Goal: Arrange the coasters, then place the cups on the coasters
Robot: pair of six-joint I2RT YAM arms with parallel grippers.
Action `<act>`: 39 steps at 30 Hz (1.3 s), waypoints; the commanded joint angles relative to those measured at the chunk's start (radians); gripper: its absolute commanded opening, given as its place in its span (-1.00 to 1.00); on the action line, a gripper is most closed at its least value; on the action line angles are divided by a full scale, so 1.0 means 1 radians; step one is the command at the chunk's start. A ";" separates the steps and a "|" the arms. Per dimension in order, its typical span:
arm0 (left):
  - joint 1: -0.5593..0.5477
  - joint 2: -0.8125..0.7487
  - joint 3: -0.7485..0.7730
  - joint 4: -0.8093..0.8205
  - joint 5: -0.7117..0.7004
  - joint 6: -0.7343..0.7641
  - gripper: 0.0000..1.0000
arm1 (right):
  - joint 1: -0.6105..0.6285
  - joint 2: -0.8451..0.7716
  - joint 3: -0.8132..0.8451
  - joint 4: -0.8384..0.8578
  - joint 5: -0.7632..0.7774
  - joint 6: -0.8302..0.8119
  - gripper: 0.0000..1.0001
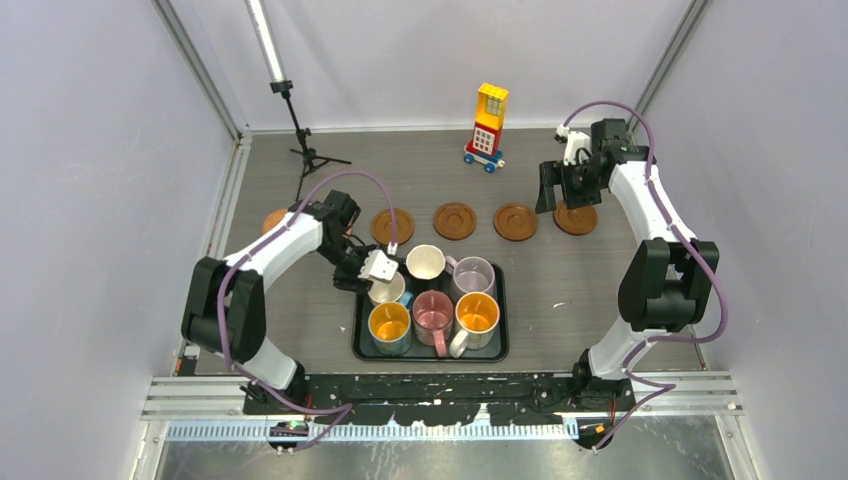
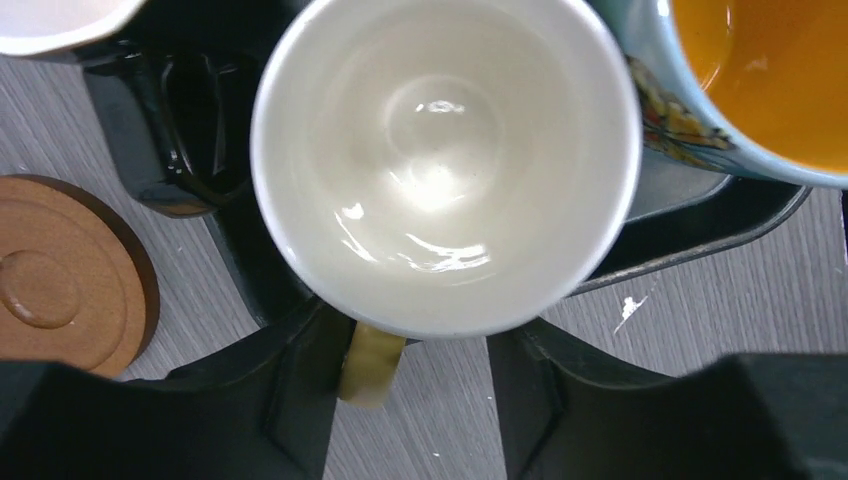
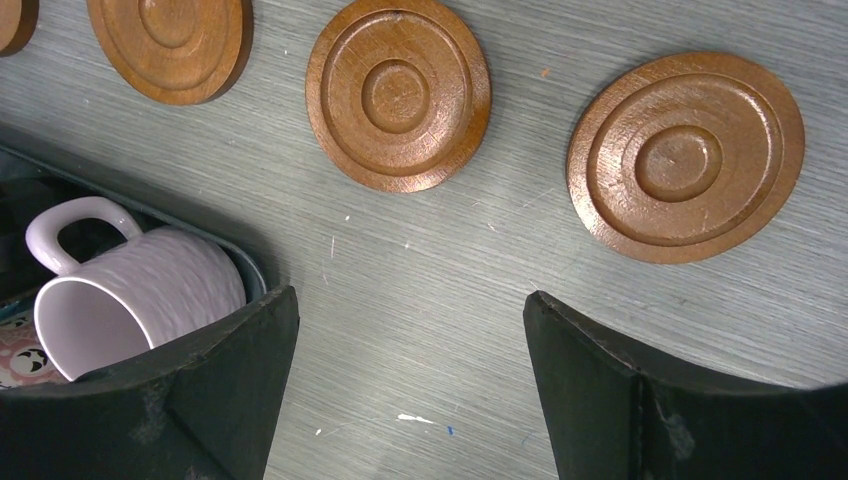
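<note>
Six round brown wooden coasters with ring grooves [image 1: 455, 220] show in a row across the far half of the grey worktop [image 1: 560, 290], the leftmost partly hidden behind the left arm. The right end effector [image 1: 568, 190] hangs above the rightmost coaster [image 1: 578, 225], jaws wide apart and holding nothing. Six handled mugs stand in a black rectangular tray [image 1: 432, 357] at the middle of the worktop, toward its near edge. At the far side are a cream mug under the left arm [image 2: 440, 160], a black mug with cream inside [image 1: 425, 263] and a pale lilac mug [image 1: 473, 275]. At the near side are a blue mug with orange inside [image 1: 389, 325], a pink mug [image 1: 433, 313] and a whitish mug with orange inside [image 1: 477, 316]. The left end effector [image 1: 378, 268] is down at the tray's far left corner. Its jaws stand apart on either side of that cream mug's handle [image 2: 370, 365], with bare worktop showing between handle and one finger [image 2: 530, 390], so nothing is clamped.
</note>
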 commanded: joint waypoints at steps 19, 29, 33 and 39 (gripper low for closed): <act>0.033 -0.279 -0.116 -0.034 0.066 0.008 -1.00 | 0.004 -0.046 -0.008 -0.005 0.001 -0.004 0.74; 0.264 -0.302 0.067 -0.269 0.148 -0.030 -1.00 | 0.004 -0.042 -0.009 -0.004 -0.010 0.005 0.74; 0.376 -0.258 0.131 -0.163 0.157 -0.263 -1.00 | 0.004 -0.032 0.004 -0.004 -0.017 0.011 0.74; 0.484 -0.230 0.127 0.230 -0.066 -0.750 -1.00 | 0.004 -0.017 0.026 -0.001 -0.017 0.024 0.74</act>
